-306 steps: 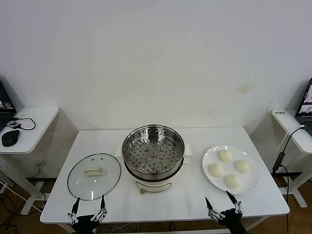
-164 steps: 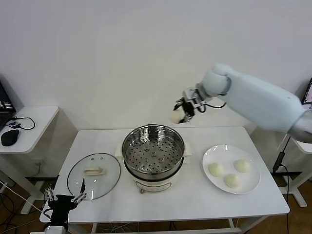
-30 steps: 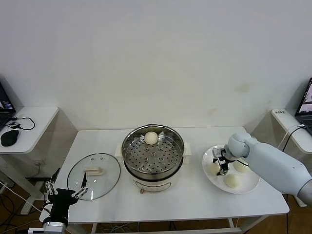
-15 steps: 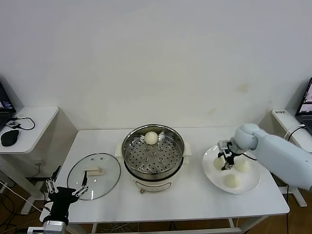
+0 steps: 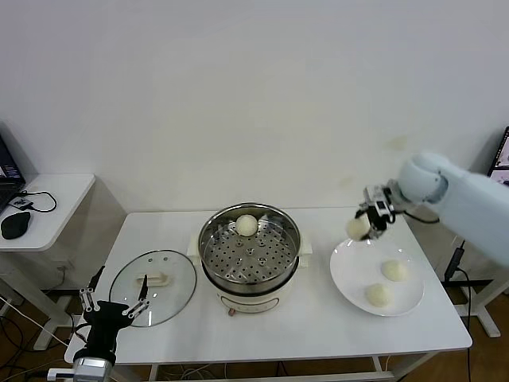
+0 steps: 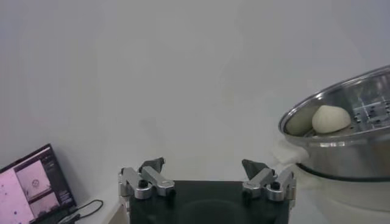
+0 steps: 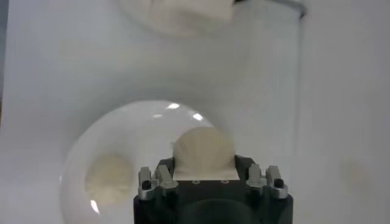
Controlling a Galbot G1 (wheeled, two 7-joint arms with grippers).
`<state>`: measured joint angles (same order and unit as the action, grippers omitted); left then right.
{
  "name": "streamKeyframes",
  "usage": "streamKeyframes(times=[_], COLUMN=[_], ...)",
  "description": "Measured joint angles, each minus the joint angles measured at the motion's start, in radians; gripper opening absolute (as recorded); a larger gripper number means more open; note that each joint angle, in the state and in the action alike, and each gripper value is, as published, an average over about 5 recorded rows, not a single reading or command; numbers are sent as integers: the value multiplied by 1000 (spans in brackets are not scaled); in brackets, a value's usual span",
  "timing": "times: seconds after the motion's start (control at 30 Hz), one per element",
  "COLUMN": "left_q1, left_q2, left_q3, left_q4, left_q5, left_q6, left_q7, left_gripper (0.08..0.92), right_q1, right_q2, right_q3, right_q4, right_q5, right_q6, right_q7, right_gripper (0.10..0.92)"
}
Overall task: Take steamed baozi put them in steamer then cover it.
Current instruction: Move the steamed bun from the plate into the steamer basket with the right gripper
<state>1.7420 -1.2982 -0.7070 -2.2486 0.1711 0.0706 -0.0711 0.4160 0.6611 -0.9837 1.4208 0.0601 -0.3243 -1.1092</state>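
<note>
White table [image 5: 278, 334] fills lower frame. Steamer [image 5: 250, 256] at centre, one baozi [image 5: 247, 225] inside at rear. Cover [image 5: 153, 286] lies lower left. Plate [image 5: 350, 278] at right holds two buns. Right gripper [image 5: 367, 224] grips bun [image 5: 358, 228] above plate. Left gripper [image 5: 111, 309] bottom left, jaws spread, empty.

Baozi [image 7: 203, 152] between jaws, above white plate [image 7: 79, 159]

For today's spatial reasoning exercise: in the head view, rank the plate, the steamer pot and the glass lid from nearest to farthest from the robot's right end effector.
1. Plate: just below the right end effector, at the table's right.
2. Steamer pot: at the table's middle.
3. Glass lid: flat at the table's left, by the left end effector.
</note>
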Motion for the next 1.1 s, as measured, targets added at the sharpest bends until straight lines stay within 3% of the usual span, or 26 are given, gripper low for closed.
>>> streamKeyframes(times=[0.57, 1.1], left_q1=[15, -1], left_q2=[-6, -8], left_q3=[-27, -39], left_q4=[-13, -4], left_q5=[-1, -7], left_q6=[1, 1], left_q7=[0, 0], left_gripper=[823, 823], right_q1=[157, 27], right_q2=[315, 612], right_q3=[-135, -142], right_q4=[-31, -206], right_q5=[261, 304], right_q6=[-124, -206], right_q7=[83, 139], right_gripper=[628, 636])
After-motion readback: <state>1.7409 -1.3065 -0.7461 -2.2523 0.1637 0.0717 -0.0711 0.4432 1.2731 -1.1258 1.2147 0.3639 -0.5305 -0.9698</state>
